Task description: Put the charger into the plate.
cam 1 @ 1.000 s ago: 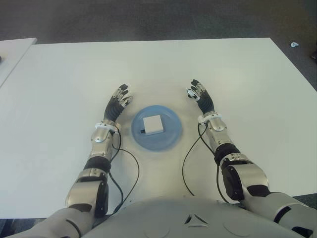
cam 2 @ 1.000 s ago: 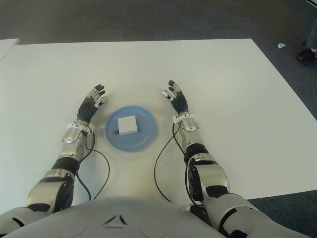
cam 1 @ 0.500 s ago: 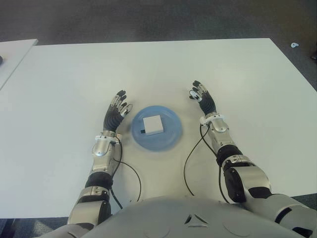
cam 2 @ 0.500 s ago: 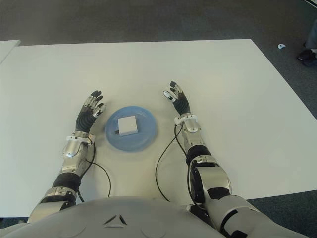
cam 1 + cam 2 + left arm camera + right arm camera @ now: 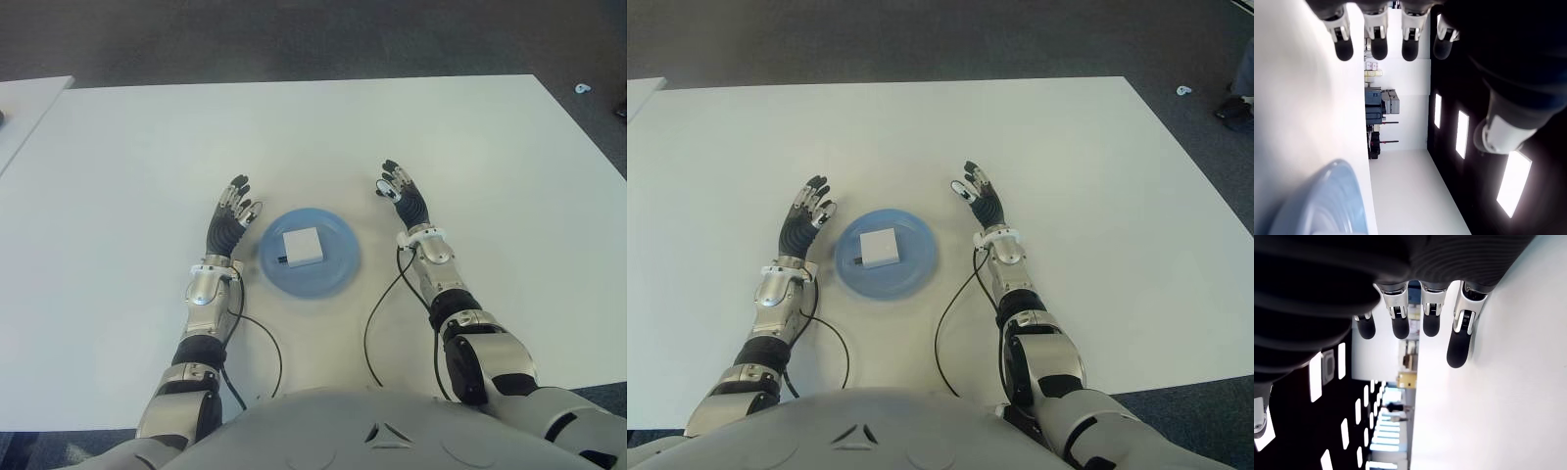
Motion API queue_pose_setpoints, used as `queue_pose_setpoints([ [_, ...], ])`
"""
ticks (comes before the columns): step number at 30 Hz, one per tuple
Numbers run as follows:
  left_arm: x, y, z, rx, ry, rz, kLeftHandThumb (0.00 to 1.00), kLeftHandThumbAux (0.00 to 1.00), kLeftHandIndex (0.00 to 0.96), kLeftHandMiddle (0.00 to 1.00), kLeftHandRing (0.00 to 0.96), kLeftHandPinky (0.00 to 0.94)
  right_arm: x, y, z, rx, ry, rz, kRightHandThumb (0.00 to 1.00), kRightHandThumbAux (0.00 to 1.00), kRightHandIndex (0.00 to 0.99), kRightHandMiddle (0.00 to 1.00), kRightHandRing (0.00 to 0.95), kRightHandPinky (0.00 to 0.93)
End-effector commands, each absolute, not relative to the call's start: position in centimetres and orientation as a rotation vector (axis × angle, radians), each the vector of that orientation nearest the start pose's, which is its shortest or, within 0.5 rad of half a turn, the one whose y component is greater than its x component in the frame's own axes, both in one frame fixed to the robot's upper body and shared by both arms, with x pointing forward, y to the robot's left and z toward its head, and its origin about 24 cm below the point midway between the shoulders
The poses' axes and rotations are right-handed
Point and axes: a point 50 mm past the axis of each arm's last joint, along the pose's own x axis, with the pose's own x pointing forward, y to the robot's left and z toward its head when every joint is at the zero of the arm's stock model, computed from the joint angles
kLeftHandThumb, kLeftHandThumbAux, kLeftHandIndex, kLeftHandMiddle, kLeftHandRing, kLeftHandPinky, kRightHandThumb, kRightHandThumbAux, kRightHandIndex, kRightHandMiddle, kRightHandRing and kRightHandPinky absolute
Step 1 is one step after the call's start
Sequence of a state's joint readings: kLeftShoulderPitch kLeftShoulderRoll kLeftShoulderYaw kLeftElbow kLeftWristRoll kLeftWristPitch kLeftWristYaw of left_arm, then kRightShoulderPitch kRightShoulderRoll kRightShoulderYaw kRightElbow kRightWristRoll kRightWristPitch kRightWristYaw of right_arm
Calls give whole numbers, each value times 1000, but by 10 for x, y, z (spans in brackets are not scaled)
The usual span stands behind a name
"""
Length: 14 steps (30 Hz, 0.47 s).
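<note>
The charger (image 5: 302, 246) is lying in the plate (image 5: 336, 273) on the bench (image 5: 127, 157). Over the last second the left hand (image 5: 229, 216), at the plate's 9 o'clock, is being drawn back toward the body, fingers (image 5: 1345, 48) extended and empty. The right hand (image 5: 402, 195), at 2 o'clock, is likewise being held open and empty. The task is judged complete.

Charger (image 5: 302, 246) lies in the plate (image 5: 338, 275) on the table (image 5: 313, 137). Left hand (image 5: 228, 215) just left of plate, right hand (image 5: 404, 196) to its right.
</note>
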State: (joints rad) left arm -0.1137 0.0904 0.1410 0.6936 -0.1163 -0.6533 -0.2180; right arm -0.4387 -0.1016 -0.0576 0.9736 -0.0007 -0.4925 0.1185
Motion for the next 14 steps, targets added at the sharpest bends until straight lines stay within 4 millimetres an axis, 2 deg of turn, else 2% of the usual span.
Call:
queue_pose_setpoints([
  [1, 245, 193, -28, -14, -17, -33, 20, 593, 0, 0, 0, 2, 294, -163, -31, -83, 175, 134, 18, 464, 0, 0, 0, 0],
  [14, 250, 189, -28, -35, 17, -67, 20, 601, 0, 15, 2, 19, 287, -167, -28, -71, 160, 135, 1, 434, 0, 0, 0, 0],
])
